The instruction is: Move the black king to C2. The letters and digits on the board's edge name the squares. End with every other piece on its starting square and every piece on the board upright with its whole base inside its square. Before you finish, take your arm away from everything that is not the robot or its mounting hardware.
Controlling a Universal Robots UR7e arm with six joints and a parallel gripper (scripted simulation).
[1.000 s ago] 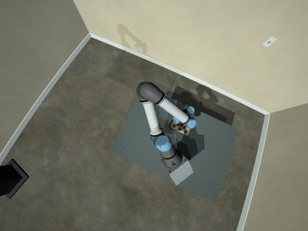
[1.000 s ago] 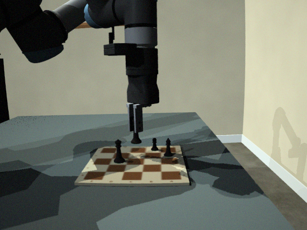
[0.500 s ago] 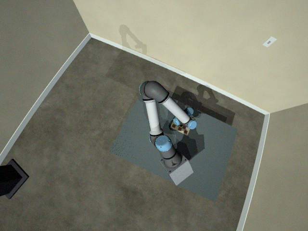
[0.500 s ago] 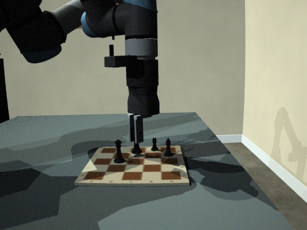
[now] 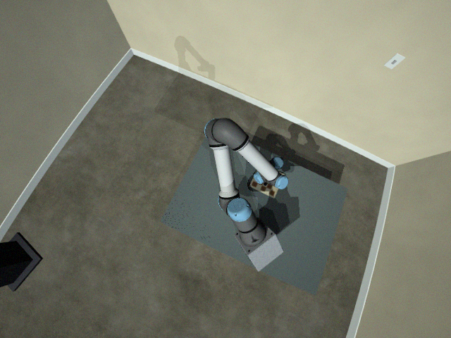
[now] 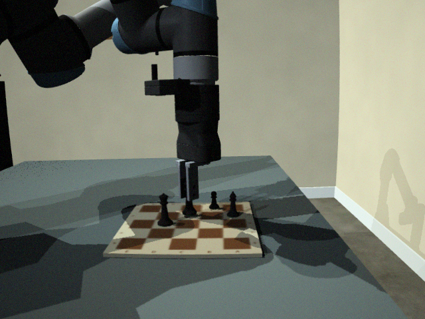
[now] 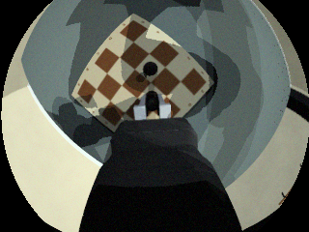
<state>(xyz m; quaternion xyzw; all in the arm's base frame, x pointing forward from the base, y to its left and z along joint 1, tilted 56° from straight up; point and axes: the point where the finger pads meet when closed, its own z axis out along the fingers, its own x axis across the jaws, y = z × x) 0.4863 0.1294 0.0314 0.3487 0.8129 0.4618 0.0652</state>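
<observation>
gripper (image 6: 188,197): closed on the black king (image 6: 188,209), held by its upper part; only base and lower stem are seen below the fingers (image 6: 192,180).
king position: centre of the exterior view, far rows of the board (image 6: 185,253), base at or just above the surface; contact cannot be told.
key relation: king hangs straight down from the jaws, long axis vertical, in line with the fingers.
neighbours: tall piece (image 6: 165,210) lower left, pawn (image 6: 214,201) and bishop (image 6: 233,205) to the right, all apart from the king.
square: edge letters unreadable; C2 cannot be confirmed.
next, judged: base to be seated flat inside one square before release.
</observation>
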